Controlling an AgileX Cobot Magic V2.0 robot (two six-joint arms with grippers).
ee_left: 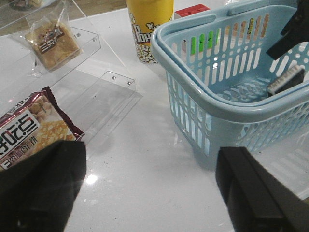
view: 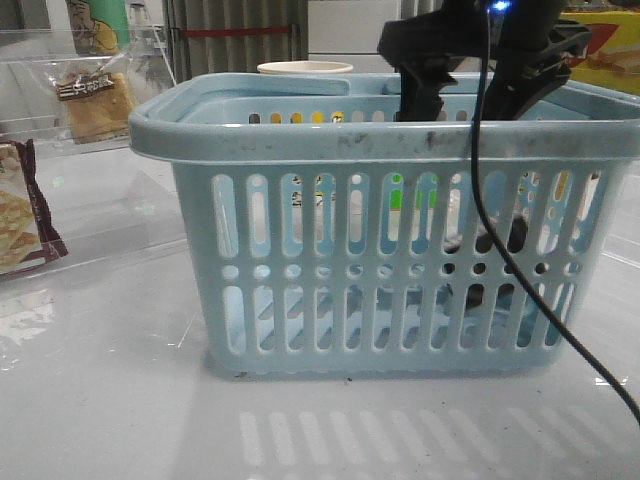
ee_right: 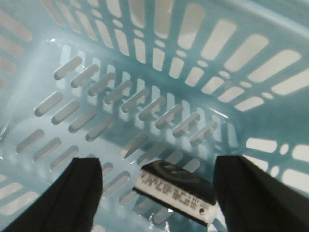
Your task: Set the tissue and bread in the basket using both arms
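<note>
The light-blue basket (view: 380,140) stands mid-table. My right gripper (ee_right: 161,193) hangs inside it, open, its black fingers (ee_right: 72,198) apart on either side of the tissue (ee_right: 176,191), a dark flat packet with a white edge falling loose toward the basket (ee_right: 145,38) floor. The same tissue (ee_left: 286,82) shows in the left wrist view inside the basket (ee_left: 212,99). The bread (view: 95,95) in its clear bag lies on an acrylic shelf at the far left, also bread (ee_left: 50,41). My left gripper (ee_left: 149,193) is open over bare table beside the basket, holding nothing.
A maroon-edged cracker packet (view: 20,215) lies at the left edge, close to my left finger (ee_left: 38,188). A yellow popcorn cup (ee_left: 149,24) and a red cube (ee_left: 193,9) stand behind the basket. A clear acrylic shelf (ee_left: 106,92) spreads left of the basket.
</note>
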